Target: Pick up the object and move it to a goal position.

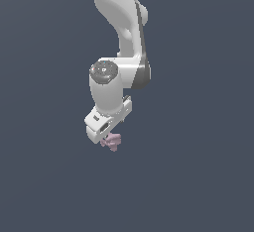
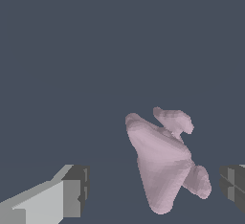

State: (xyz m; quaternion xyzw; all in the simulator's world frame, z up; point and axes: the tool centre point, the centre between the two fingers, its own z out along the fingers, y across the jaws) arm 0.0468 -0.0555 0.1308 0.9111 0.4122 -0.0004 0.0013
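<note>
The object is a small pale pink-mauve lump with stubby protrusions. In the wrist view it sits between the two fingers of my gripper. Its jaws stand apart, with a wide gap on one side of the object and a narrow gap at the other dark fingertip. I see neither pad touching it. In the exterior view the object peeks out just below the white hand, and my gripper is directly over it, fingers mostly hidden by the hand. No goal marker is visible.
A plain dark blue-grey surface fills both views. The white arm comes down from the top of the exterior view.
</note>
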